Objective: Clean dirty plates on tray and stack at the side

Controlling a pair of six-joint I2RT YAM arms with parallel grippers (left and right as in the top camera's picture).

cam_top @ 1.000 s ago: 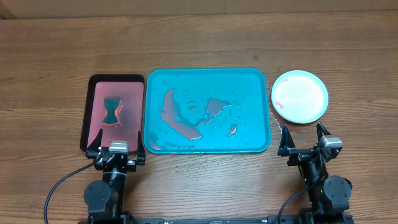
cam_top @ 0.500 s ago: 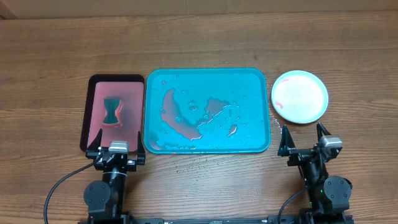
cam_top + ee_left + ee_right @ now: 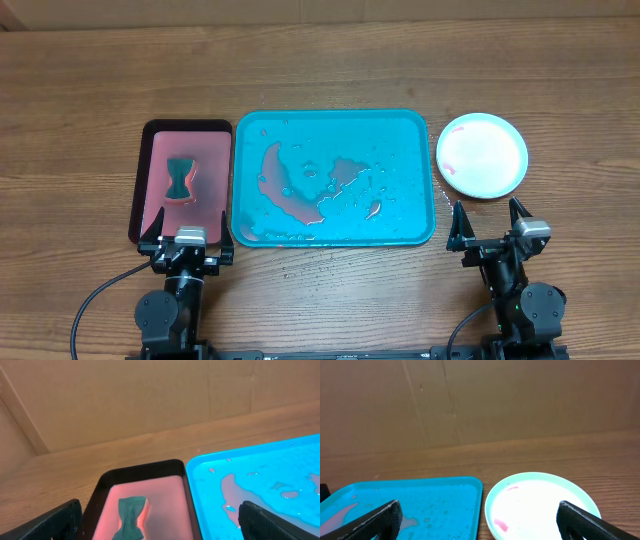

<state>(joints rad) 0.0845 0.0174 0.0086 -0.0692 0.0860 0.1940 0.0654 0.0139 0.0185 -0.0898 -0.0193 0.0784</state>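
At the right side of the wooden table (image 3: pixel 320 70), a round plate (image 3: pixel 482 155) is seen lying flat, just beside the right short edge of the blue tray (image 3: pixel 400 130) but apart from it. Its face is white with a pale green rim, and faint red smears (image 3: pixel 452 168) are seen near its left edge; whether other plates lie beneath it cannot be told. The right gripper (image 3: pixel 487 222) is parked near the front edge of the table, just short of the plate, with its jaws spread wide and nothing held between them. In the right wrist view the plate is framed between the two fingers, ahead of them and untouched, with the tray's corner off to the left.

The blue tray is placed in the middle of the table, and reddish puddles (image 3: pixel 280 185) and scattered droplets are spread over its floor. To its left a smaller dark red tray (image 3: pixel 140 190) is set close alongside, and a dark green sponge (image 3: pixel 180 178), pinched at the waist, is laid in it. The left gripper (image 3: pixel 187 232) is held at the near end of the red tray, jaws likewise wide apart and empty. The sponge lies ahead of it and is not touched. The plate is well apart from this gripper, across the whole blue tray.
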